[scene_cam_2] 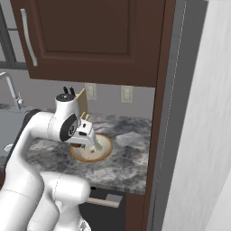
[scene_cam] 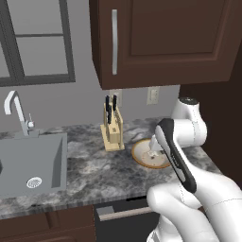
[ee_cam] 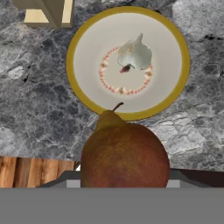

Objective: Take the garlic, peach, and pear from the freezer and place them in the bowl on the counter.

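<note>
Glossy white arm (scene_cam: 198, 189), dark joints

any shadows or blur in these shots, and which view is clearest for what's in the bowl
Hand view: sharpest, the small whitish garlic bulb lies crisp in the cream, tan-rimmed bowl, with the big brown pear looming close. Left base view: soft, flat light, the arm hides part of the bowl. Right base view: similarly soft, gripper over the bowl.

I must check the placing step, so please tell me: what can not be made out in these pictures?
- Gripper fingertips: hand view, hidden behind the pear; left base view, hidden behind the arm.
- Pear's lower part: hand view, cut off by the bottom edge.
- Pear in the gripper: right base view, too small to tell.
- Garlic in the bowl: base views, hidden by the arm.
- Knife block: hand view, cut off by the top edge.
</note>
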